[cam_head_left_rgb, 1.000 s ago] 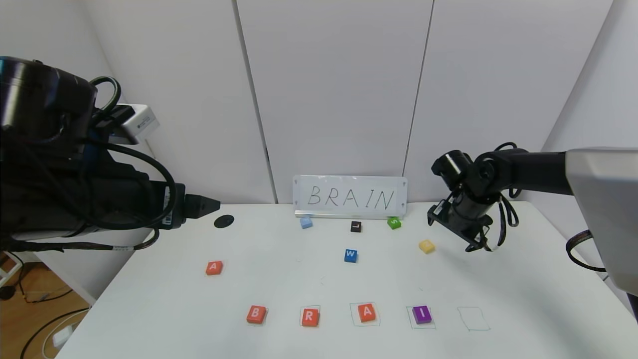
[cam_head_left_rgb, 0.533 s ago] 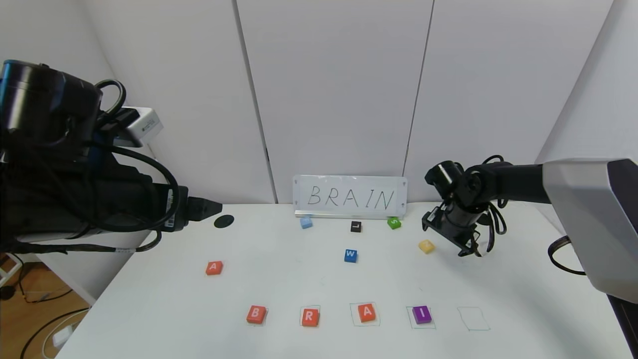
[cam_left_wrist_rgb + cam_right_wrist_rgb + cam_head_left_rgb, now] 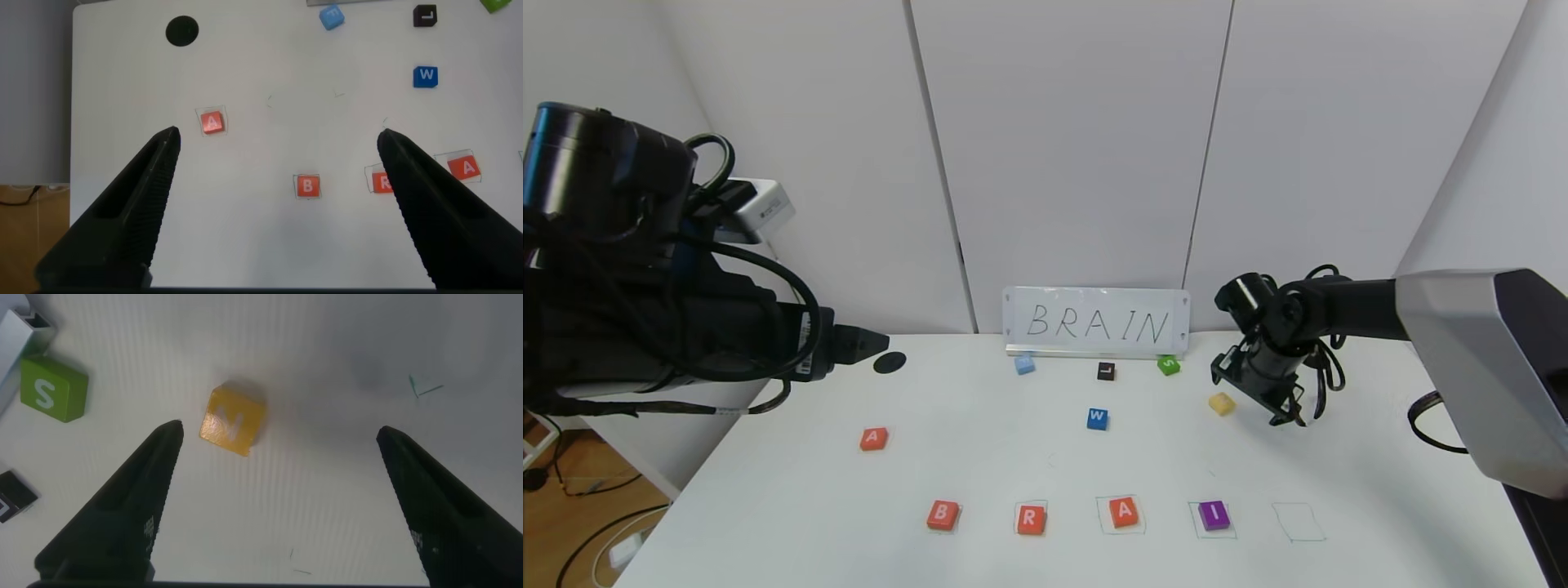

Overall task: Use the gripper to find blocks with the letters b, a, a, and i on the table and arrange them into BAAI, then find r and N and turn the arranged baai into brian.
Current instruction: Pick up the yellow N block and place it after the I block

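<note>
Right claw [image 3: 1270,390] nearer N [image 3: 1222,403]; two A's.

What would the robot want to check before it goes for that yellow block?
1. Right gripper open: ok, fingers spread wide.
2. Yellow N block between the fingers: not ok, it sits off-centre, nearer one finger.
3. Gripper low enough to grasp: cannot tell; it hangs above the table.
4. Green S block clear of the N: ok, apart.
5. Fifth drawn square free: ok, no block in it.
6. Left gripper out of the way: ok, open, at the table's far left.
</note>
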{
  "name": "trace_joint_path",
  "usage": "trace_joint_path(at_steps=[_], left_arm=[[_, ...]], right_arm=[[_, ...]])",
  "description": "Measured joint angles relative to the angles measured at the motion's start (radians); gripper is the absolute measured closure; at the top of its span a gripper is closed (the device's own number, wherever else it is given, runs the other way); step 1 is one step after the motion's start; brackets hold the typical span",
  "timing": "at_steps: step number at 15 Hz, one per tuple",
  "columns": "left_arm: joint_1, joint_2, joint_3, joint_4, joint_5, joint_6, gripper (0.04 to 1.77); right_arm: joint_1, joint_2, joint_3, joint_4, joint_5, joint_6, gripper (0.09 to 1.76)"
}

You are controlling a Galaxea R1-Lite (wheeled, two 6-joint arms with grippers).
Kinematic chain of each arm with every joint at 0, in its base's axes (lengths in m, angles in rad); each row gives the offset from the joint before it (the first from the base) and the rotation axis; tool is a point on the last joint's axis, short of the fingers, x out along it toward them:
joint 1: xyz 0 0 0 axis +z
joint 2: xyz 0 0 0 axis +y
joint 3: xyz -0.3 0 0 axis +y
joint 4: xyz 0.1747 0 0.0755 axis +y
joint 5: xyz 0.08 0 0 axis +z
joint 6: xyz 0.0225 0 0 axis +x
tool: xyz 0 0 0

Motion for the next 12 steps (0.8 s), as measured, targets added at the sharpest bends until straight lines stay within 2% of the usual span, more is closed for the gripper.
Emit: trace_joint_path(at_steps=[12], left_arm=[[-0.001,0.000,0.000,0.000,0.000,0.000,0.09]], right_arm=[[0.004,0.031,0.000,-0.003,0.000,-0.004,0.14]])
